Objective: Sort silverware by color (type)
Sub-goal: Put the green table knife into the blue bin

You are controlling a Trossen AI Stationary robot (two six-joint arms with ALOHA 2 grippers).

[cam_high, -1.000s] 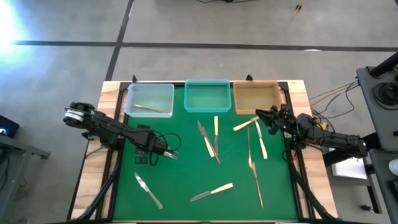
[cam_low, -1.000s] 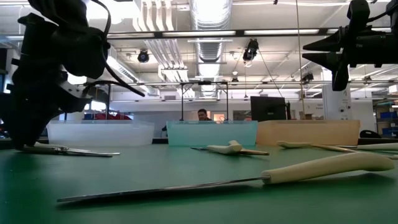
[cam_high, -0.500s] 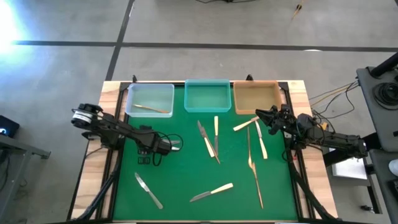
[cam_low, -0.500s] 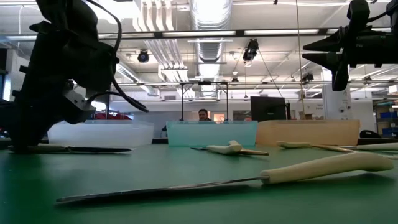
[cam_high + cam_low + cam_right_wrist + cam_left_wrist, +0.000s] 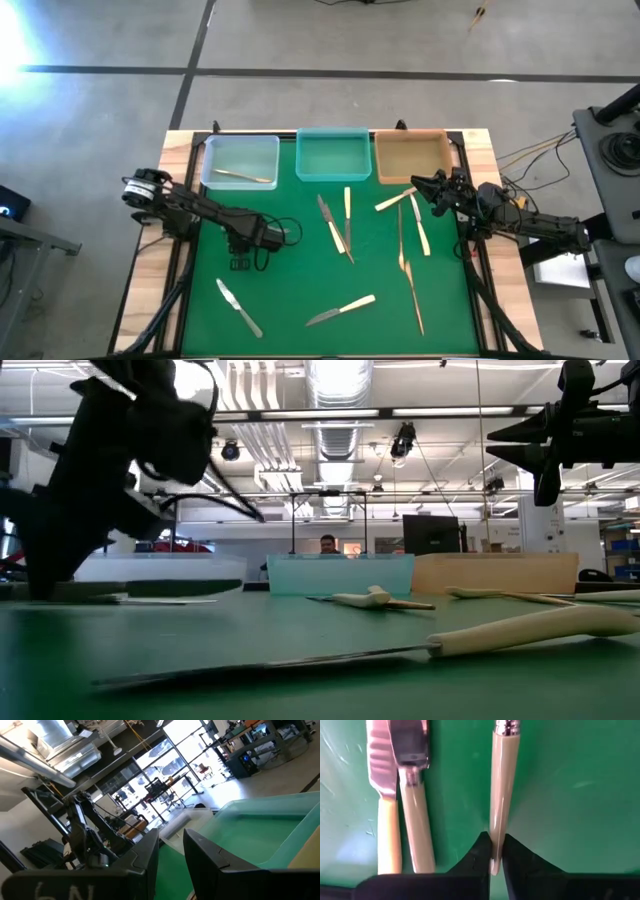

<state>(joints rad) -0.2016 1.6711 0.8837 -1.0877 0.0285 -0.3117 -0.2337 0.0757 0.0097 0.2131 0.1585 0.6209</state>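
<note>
1. Both arms dark, near black, slim linked segments.
2. Left arm [image 5: 190, 205]: pale round silver-grey cap at its outer joint, thin black cable looping beside the wrist.
3. Left hand [image 5: 275, 236]: two black wedge-shaped fingers [image 5: 479, 855], matte, tapering to narrow tips.
4. Right arm [image 5: 530, 222]: bulkier black housings, small reddish spot and loose dark wires near the wrist.
5. Right hand [image 5: 418, 186]: two black flat-sided fingers [image 5: 145, 857] with pale edges; light raised lettering on the housing below them, unreadable.
6. From tabletop level both arms are black silhouettes.
</note>
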